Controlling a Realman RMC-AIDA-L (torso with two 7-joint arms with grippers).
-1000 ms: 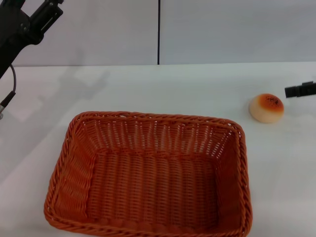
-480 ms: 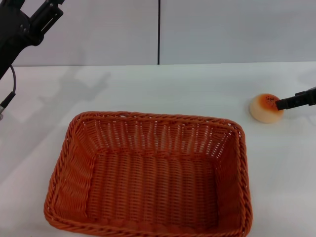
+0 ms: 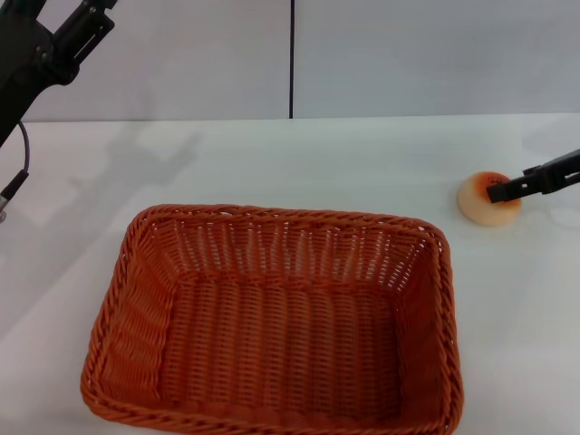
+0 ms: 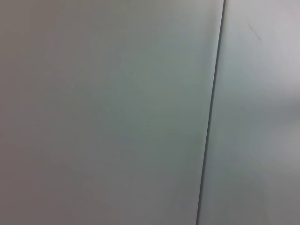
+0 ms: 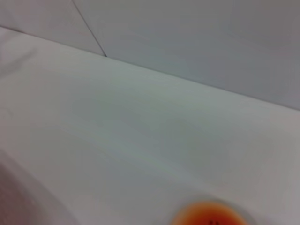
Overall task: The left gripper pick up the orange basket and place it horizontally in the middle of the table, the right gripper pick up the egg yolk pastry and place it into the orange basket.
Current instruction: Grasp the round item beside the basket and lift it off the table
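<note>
Jaws on the right gripper (image 3: pixel 494 193) are reaching over the egg yolk pastry (image 3: pixel 480 201) on the counter (image 3: pixel 362 163) right of the orange basket (image 3: pixel 272 317), spread unclear, so descend centred before closing gently.

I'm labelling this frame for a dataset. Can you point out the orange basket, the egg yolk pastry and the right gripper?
orange basket (image 3: pixel 426 231): head view, braided rim at the far right corner.
egg yolk pastry (image 3: pixel 473 201): head view, its cream-coloured side.
right gripper (image 3: pixel 497 192): head view, dark fingertip end over the pastry's top.
</note>
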